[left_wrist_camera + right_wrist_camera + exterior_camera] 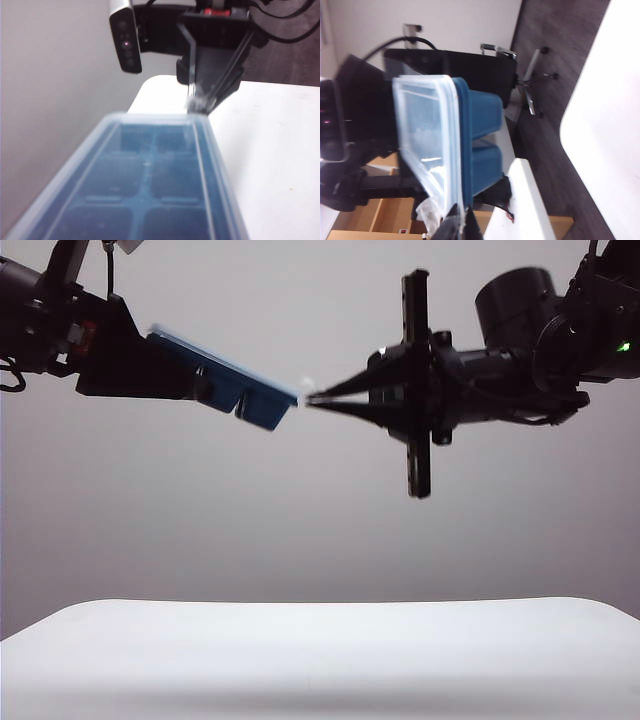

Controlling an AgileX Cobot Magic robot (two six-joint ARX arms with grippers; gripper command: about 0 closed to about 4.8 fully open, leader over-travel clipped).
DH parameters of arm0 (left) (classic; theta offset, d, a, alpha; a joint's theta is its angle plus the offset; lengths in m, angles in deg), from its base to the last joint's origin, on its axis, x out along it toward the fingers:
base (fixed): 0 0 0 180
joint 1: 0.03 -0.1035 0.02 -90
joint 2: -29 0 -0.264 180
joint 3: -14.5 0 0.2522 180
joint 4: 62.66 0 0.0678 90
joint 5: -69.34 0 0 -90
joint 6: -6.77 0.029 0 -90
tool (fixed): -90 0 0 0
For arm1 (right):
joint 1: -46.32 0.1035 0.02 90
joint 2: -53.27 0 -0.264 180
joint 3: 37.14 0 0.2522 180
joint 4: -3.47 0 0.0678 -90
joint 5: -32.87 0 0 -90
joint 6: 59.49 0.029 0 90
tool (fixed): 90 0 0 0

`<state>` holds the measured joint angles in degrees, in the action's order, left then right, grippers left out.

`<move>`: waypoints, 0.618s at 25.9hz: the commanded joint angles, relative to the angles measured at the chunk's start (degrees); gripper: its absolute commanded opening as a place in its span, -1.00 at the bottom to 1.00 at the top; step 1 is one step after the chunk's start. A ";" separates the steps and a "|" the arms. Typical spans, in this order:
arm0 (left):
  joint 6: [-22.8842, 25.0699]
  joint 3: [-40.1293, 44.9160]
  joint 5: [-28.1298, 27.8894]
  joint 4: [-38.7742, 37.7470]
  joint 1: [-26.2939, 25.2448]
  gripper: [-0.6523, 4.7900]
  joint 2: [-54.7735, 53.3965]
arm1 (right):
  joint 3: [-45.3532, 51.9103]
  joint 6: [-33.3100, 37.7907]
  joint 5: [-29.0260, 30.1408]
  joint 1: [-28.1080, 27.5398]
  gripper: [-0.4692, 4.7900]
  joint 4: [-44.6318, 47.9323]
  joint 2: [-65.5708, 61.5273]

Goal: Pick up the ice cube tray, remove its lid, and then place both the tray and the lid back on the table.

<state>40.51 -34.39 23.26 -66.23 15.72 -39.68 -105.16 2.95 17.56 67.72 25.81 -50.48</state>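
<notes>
my left hand (150,365) holds the ice cube tray (245,390) above the counter (320,660); right hand (312,398) is closed on the lid (427,145) corner. i should peel slowly.

No lettering, label, brand mark or number can be read in any view — not on the ice cube tray (245,390), its lid (427,140), the table (320,660), or the black housings of the left gripper (150,365) and right gripper (312,398) — all surfaces look plain.
</notes>
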 commanded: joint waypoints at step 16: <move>0.35 -0.17 -6.36 -6.47 0.26 0.22 0.04 | -3.76 3.48 2.36 -9.14 -0.86 8.96 0.35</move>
<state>40.60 -34.33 19.06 -71.80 16.04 -39.82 -108.74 6.84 19.62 59.68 33.02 -50.41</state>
